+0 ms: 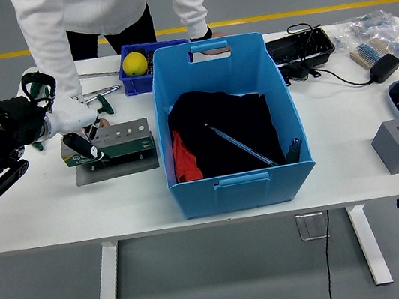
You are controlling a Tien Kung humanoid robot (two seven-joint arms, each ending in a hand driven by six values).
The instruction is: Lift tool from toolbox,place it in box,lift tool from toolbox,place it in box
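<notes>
The robot's white left hand [74,124] reaches down at the green-and-grey toolbox [107,143] on the white bench [57,210], fingers curled around a black-handled tool [78,147], apparently to lift it toward the large blue plastic box [239,181] just beside it.

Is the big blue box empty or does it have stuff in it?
Not empty. The blue box holds a black cloth, something red at its left side, and a long thin tool lying on the cloth.
</notes>
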